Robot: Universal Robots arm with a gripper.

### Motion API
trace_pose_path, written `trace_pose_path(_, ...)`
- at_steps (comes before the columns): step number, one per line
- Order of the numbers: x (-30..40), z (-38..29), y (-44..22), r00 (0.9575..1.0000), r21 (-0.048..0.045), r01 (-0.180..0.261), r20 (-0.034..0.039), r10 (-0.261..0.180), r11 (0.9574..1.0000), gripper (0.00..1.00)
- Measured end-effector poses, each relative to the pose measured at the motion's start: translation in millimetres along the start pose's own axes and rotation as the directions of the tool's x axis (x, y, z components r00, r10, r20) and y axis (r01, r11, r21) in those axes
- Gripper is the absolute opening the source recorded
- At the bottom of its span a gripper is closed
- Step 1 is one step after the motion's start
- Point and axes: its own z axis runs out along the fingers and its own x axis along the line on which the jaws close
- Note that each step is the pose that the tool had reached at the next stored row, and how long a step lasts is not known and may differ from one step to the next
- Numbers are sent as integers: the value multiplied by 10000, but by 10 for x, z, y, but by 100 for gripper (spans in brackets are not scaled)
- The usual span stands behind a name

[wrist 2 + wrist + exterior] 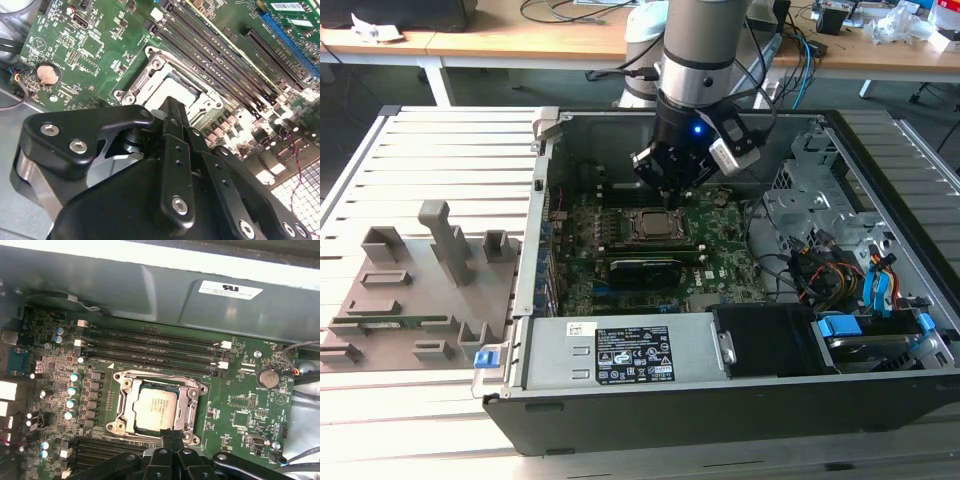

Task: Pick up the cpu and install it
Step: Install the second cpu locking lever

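Exterior view shows the black gripper (672,192) hanging low inside the open black desktop computer case (740,400), just above the metal-framed motherboard socket (654,224). Its fingers are closed, and they hold nothing. In both wrist views the cpu (157,409) (172,90), a flat square chip with a silvery top plate, lies seated in that socket on the green motherboard (240,410), directly beneath the gripper's tip.

A long wooden desk (570,40) strewn with cables (560,12) stands behind the slatted metal table (440,150).
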Motion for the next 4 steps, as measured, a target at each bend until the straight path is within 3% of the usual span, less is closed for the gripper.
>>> trace_pose_path(4,0,0,0,10000,2,0,0,0,10000,11)
